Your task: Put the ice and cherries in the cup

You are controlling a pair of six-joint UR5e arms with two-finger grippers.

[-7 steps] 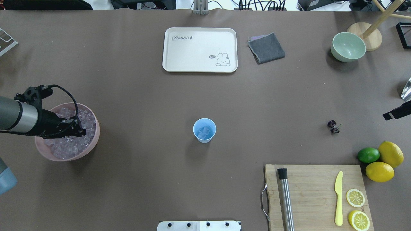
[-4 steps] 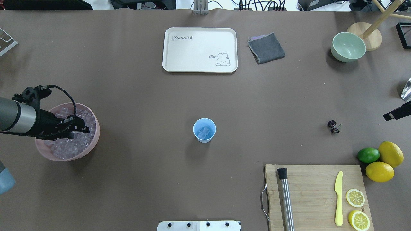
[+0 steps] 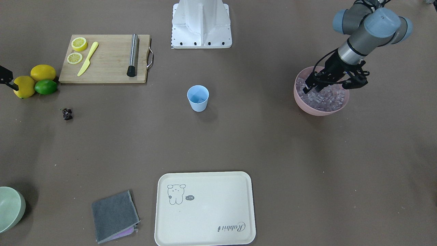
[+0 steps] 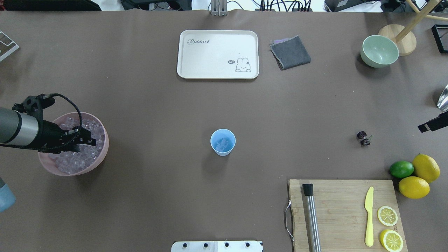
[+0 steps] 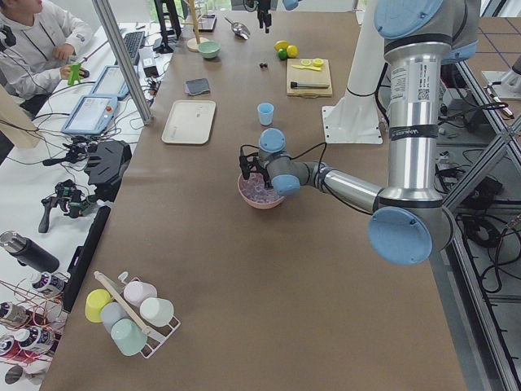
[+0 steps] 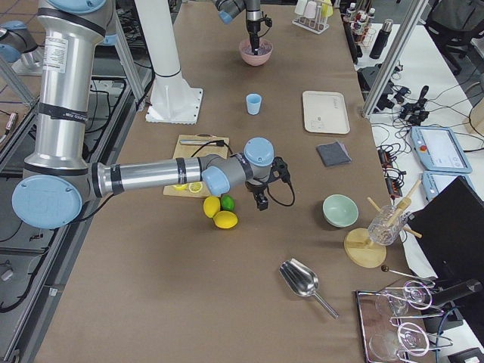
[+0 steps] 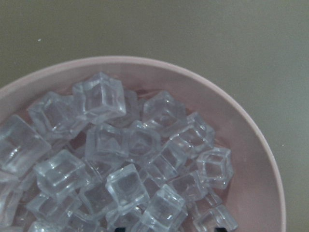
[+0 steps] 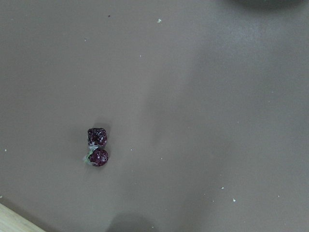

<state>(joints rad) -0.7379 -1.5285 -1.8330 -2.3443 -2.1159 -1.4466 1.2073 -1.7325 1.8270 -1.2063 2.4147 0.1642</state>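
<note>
— What could go wrong for us from here?

— The ice (image 7: 120, 186) is slick and heaped loose in the bowl (image 4: 106, 145). If our left hand (image 4: 91, 138) closes on a corner, or on two cubes at once, one may squirt out onto the worktop (image 4: 157, 105). A weak pinch could also let a cube drop on the carry, for the cup (image 4: 223, 141) stands well apart from the bowl, mid-worktop. That cup looks light. A knock on its rim could tip it and spill the few cubes it already holds.

— And the cherries (image 4: 364, 138)?

— They lie bare on the worktop, far on the cup's other side. They are tiny and round, so a pinch set slightly off could roll them away.

— How does the left hand stand?

— It points down over the ice. The left wrist view shows two dark tips at its lower edge, well apart, so we judge it spread, clamped on nothing. Whether it touches a cube, we cannot tell.

— The right hand (image 6: 262, 203)?

— It hangs above the worktop near the cherries. Its fingers are wide apart.
</note>
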